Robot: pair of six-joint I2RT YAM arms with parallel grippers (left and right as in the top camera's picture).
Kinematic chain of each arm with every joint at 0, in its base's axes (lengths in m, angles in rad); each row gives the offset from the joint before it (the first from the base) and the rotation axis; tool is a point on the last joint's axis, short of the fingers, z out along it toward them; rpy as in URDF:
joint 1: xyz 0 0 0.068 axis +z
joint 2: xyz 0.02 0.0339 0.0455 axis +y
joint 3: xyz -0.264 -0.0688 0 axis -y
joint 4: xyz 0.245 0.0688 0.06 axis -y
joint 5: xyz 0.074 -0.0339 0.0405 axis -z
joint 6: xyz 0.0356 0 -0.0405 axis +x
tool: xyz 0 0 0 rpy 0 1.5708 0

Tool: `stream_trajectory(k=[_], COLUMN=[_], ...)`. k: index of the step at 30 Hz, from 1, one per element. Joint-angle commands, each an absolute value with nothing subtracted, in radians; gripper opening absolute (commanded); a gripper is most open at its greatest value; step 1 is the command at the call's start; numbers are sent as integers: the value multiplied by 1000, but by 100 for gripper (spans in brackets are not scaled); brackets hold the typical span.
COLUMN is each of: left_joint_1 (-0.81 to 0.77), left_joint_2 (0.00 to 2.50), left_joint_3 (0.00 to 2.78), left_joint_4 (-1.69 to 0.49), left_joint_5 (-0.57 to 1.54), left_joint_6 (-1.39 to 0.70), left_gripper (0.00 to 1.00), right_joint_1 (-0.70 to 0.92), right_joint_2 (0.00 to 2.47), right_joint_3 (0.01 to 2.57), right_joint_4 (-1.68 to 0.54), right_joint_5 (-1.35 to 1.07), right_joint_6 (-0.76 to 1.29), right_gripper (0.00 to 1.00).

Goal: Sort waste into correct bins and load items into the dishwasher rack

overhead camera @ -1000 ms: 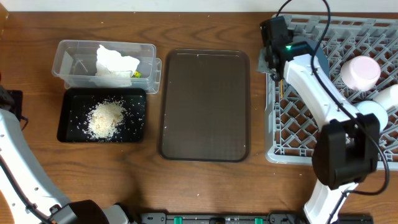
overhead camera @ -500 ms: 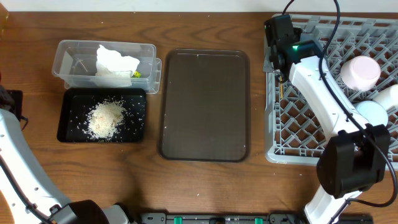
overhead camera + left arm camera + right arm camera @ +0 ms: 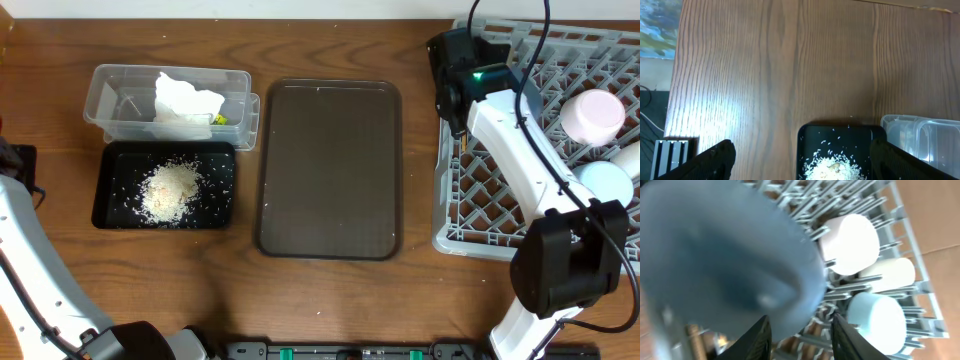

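I have the rack (image 3: 600,60) at 3 o'clock on the table (image 3: 330,310), with the brown tray (image 3: 330,170) dead centre. At 9 o'clock lies the black tray (image 3: 100,215) with rice (image 3: 170,190) heaped in it. Touching its 12 o'clock edge is the tub (image 3: 115,100), which holds the napkin (image 3: 187,98) and wrapper (image 3: 218,119). Over the rack, the plate (image 3: 725,255) blurs across my right wrist view. At its 3 o'clock sit the white bowl (image 3: 850,242), the cup (image 3: 890,272) and the blue bowl (image 3: 875,315). The right gripper (image 3: 802,337) is partly open at the plate's lower rim; I cannot tell whether it grips. The left gripper (image 3: 805,167) gapes wide and empty to the left of the black tray.
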State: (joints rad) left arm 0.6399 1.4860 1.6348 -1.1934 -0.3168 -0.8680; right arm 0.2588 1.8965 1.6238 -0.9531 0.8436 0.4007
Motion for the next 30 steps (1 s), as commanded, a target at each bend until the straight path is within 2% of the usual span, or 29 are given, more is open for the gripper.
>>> stream_trajectory(k=[1, 5, 12, 20, 23, 27, 28, 30], left_joint_1=[644, 644, 644, 644, 644, 644, 644, 644], left_joint_2=[1494, 1494, 1494, 1494, 1494, 1494, 1494, 1494], left_joint_3=[1640, 1640, 1640, 1640, 1640, 1640, 1640, 1640], left_joint_4=[-1196, -1196, -1196, -1196, -1196, -1196, -1196, -1196], left_joint_5=[-326, -326, -326, -326, -326, -326, -326, -326], left_joint_6=[-877, -877, -877, -877, -877, -877, -877, -877], left_gripper=[89, 89, 89, 89, 89, 89, 89, 89], right_joint_1=[257, 256, 257, 248, 258, 273, 275, 278], right_joint_2=[1874, 1874, 1849, 1776, 1761, 1770, 1777, 1792], right_joint_3=[1636, 1636, 1636, 1636, 1636, 1633, 1631, 1628], right_joint_4=[-955, -954, -968, -967, -929, -902, -904, -931], right_joint_5=[939, 940, 879, 538, 350, 197, 188, 176], right_joint_6=[387, 387, 405, 455, 406, 377, 377, 386], right_gripper=[38, 40, 48, 50, 56, 78, 80, 78])
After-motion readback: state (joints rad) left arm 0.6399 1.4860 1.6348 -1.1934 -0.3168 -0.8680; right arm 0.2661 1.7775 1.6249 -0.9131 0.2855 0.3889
